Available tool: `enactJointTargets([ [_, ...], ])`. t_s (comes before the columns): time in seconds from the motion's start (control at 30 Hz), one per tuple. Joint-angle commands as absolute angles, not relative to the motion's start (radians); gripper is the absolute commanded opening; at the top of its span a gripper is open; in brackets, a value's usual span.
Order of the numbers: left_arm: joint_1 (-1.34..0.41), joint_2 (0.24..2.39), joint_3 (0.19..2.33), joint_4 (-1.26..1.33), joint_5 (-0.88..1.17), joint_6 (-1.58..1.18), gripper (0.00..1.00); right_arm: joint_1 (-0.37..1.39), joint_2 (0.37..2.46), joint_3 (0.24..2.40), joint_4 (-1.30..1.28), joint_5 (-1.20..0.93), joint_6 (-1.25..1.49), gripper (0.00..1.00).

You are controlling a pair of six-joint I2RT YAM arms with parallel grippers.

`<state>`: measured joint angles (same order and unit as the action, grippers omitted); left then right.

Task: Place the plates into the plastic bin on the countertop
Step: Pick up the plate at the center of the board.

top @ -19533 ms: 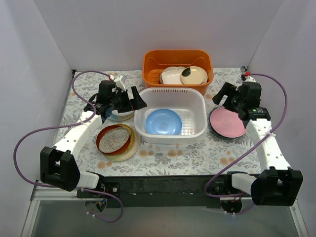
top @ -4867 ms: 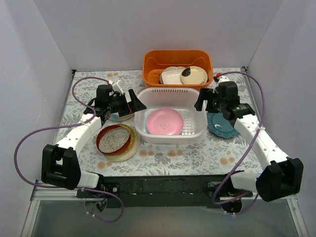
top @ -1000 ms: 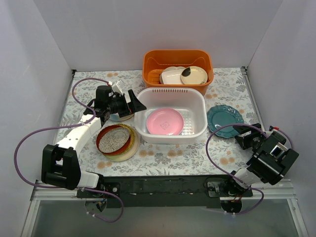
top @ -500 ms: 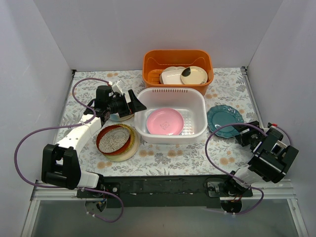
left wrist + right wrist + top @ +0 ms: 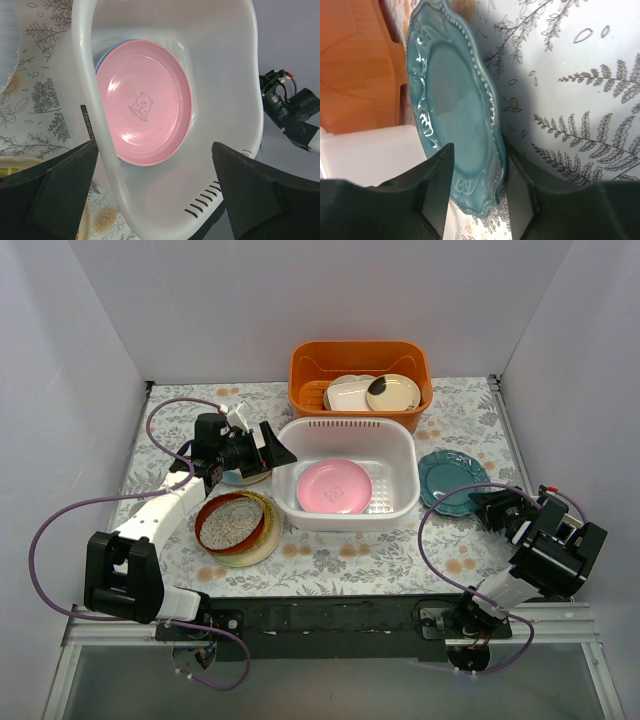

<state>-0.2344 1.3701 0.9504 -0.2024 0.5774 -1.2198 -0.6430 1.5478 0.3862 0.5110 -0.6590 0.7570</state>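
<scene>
Leaf-printed cloth surface (image 5: 330,560): near its right edge lies the scalloped round teal plate (image 5: 452,480), where the right pincer (image 5: 487,506) has swung back in, spread fingers straddling its near rim, unclenched. Meanwhile the left pincer (image 5: 278,443) gapes beside the white perforated plastic bin (image 5: 345,427) holding a round pink plate (image 5: 334,486); teal likely goes next.

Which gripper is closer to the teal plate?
Right. The right gripper straddles the teal plate at its near rim; the left gripper hovers left of the plastic bin.

Bear-print plate (image 5: 334,486) in plastic bin (image 5: 402,443), basket (image 5: 303,370) behind, plate stack (image 5: 236,526) left, scalloped plate (image 5: 447,480) right
</scene>
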Motion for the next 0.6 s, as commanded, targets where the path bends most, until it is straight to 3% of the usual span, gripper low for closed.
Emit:
enactJointTargets([
  [0.0, -0.236, 1.355, 0.957, -0.175, 0.614, -1.215, 0.98, -0.621, 1.582, 0.39, 0.434, -0.557, 0.729, 0.37],
  [0.07, -0.236, 1.353, 0.957, -0.176, 0.614, -1.215, 0.98, -0.62, 1.58, 0.391, 0.436, -0.555, 0.729, 0.24],
  [0.1, -0.236, 1.353, 0.956, -0.176, 0.614, -1.213, 0.98, -0.62, 1.582, 0.391, 0.434, -0.555, 0.73, 0.02],
  [0.57, -0.235, 1.348, 0.957, -0.178, 0.607, -1.21, 0.98, -0.618, 1.574, 0.362, 0.494, -0.594, 0.759, 0.01],
])
